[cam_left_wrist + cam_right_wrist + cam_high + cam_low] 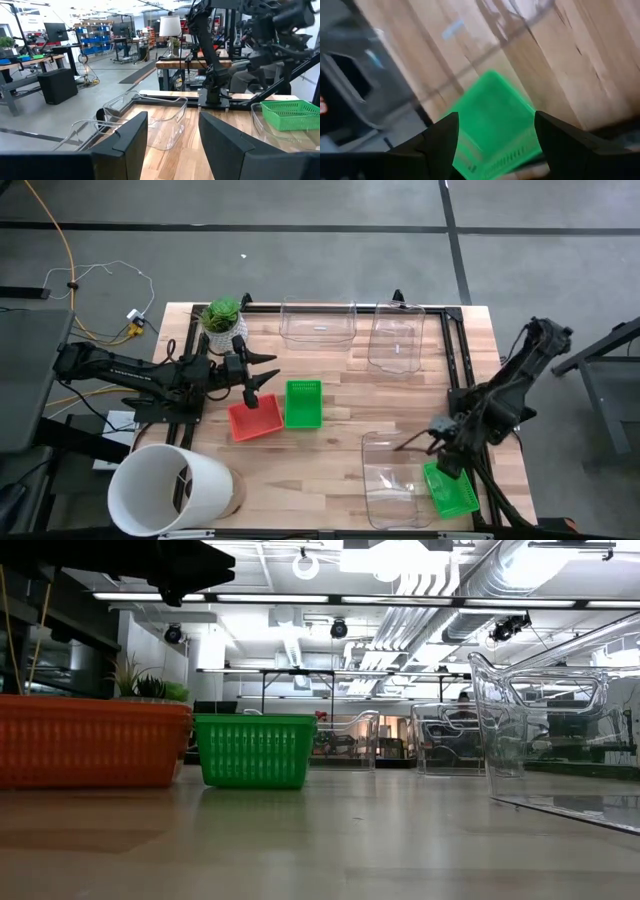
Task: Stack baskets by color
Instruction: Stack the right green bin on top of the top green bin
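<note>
A red basket (255, 421) and a green basket (303, 403) rest side by side on the table left of centre; the low view shows them as the red basket (90, 745) and the green basket (255, 750). My left gripper (268, 373) hovers level and open above the red basket's far edge, touching nothing. A second green basket (450, 491) sits at the near right corner. My right gripper (437, 443) hangs open above it, pointing steeply down, and its wrist view shows this basket (495, 125) blurred below the fingers.
Two clear tubs (318, 323) (397, 340) stand at the far edge. A third clear tub (392, 480) lies beside the near right green basket. A big white lampshade (170, 490) fills the near left corner, and a potted plant (223, 316) stands far left.
</note>
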Tool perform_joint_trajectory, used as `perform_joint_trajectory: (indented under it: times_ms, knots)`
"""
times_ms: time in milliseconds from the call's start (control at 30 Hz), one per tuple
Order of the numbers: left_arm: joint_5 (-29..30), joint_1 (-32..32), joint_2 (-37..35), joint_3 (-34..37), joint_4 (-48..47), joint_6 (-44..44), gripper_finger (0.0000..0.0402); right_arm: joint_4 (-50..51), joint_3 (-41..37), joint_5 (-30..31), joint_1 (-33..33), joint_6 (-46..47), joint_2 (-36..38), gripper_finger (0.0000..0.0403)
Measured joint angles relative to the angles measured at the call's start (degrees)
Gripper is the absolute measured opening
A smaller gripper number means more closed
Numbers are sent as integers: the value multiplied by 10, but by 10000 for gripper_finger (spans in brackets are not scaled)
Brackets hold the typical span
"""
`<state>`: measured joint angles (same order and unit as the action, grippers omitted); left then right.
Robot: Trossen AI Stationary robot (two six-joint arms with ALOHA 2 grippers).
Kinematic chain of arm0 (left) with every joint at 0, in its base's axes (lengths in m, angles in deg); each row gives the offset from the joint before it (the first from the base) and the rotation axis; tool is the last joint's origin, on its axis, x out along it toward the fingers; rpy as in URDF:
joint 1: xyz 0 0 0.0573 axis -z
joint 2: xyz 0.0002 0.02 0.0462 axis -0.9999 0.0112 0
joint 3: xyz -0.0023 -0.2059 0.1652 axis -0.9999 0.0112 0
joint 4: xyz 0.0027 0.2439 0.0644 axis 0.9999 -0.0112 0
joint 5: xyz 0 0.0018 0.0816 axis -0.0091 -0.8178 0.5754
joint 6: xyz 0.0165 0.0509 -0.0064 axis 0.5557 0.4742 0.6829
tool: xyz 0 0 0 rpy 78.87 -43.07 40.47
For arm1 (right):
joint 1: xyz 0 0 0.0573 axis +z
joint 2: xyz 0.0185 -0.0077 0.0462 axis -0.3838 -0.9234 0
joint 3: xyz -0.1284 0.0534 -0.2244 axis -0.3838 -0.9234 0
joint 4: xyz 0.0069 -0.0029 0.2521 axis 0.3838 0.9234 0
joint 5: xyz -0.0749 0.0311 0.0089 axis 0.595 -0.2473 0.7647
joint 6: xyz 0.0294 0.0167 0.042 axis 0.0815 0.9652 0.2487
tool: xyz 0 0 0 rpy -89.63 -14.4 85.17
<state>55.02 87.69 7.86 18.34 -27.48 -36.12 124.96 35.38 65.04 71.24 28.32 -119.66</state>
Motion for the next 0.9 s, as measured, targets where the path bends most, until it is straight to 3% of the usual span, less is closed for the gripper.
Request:
perform_joint_trajectory:
  times_ms: [133,300,533,900]
  knots:
    - [0,0,0,0,0,0,163,27,0,6,38,9,-38,248]
    - [0,0,0,0,0,0,163,66,0,3,66,-63,-96,248]
    - [0,0,0,0,0,0,163,61,0,25,69,-152,-170,248]
    - [0,0,0,0,0,0,163,57,0,31,69,-205,-243,248]
